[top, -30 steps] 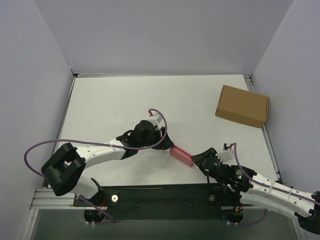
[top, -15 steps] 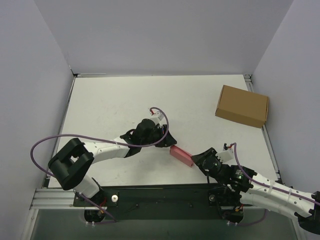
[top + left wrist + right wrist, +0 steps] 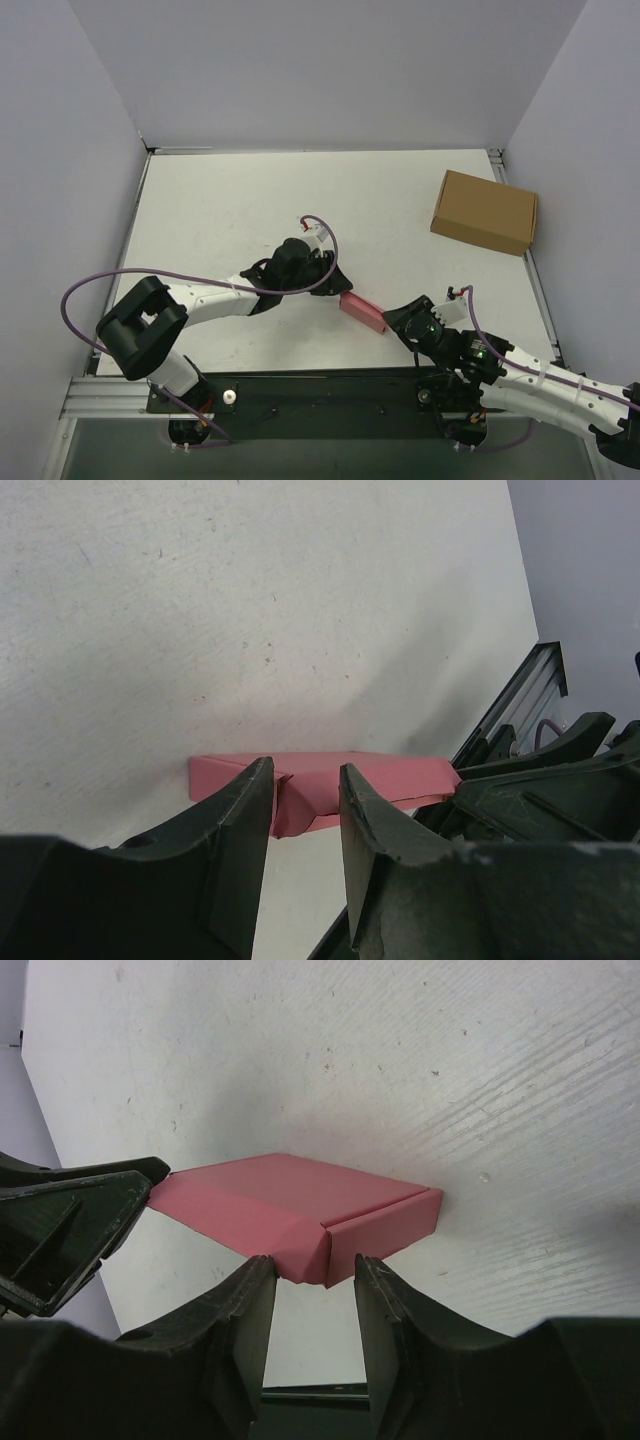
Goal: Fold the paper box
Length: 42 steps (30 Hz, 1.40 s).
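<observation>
Left gripper [image 3: 335,284]: jaws half apart at the upper-left end of the paper box [image 3: 363,311]; right gripper [image 3: 393,318] likewise at its lower-right end. Grip: you cannot tell. Box lies diagonally between them, lower-centre tabletop [image 3: 230,200].

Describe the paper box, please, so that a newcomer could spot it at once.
On the white table, look near the front edge, where the left gripper and right gripper meet. The paper box lies between them: small, low, pink-red, unlike the bigger brown box far right.
</observation>
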### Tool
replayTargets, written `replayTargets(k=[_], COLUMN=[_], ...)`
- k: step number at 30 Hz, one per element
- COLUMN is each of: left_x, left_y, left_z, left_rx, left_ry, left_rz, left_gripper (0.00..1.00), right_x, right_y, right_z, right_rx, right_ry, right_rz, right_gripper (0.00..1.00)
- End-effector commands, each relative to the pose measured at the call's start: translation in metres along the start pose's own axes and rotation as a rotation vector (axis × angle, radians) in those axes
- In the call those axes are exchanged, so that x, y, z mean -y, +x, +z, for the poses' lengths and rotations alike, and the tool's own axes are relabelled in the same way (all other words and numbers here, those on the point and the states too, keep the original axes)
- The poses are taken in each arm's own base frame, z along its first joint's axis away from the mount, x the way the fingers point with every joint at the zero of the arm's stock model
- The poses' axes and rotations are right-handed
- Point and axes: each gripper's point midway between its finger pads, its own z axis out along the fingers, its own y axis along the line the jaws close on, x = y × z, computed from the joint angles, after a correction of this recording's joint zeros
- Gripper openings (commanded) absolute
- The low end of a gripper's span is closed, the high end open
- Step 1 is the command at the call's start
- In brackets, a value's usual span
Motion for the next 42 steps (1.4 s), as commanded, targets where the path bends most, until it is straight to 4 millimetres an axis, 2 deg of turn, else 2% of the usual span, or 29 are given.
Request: replayTargets(k=[1, 6, 12, 22, 26, 34, 42], left_x=[-0.005, -0.024, -0.029, -0.037, -0.048, -0.056, -0.066], left_y=[0.005, 0.014, 0.025, 0.055, 0.067, 0.077, 0.087], left_z=[-0.005, -0.013, -0.014, -0.013, -0.014, -0.011, -0.009], left_rx=[-0.022, -0.049, -0.09, -0.149, -0.171, -0.182, -0.197], left_ry=[-0.008, -0.073, -0.07, -0.036, -0.044, -0.028, -0.018], left_rz=[0.054, 0.135, 0.206, 0.307, 0.318, 0.324, 0.35], left_gripper=[0.42, 0.42, 0.42, 0.41, 0.41, 0.4, 0.38], right_x=[0.046, 0.046, 0.045, 0.044, 0.044, 0.047, 0.058], right_y=[-0.008, -0.009, -0.01, -0.012, -0.012, -0.013, -0.01], right_z=[0.001, 0.001, 0.001, 0.0, 0.0, 0.001, 0.003], right_rx=[0.038, 0.041, 0.046, 0.052, 0.054, 0.059, 0.054], right_ry=[0.153, 0.153, 0.156, 0.161, 0.163, 0.167, 0.188], right_rz=[-0.12, -0.12, -0.123, -0.128, -0.13, -0.131, -0.117], right_gripper=[0.37, 0.37, 0.37, 0.37, 0.37, 0.37, 0.35])
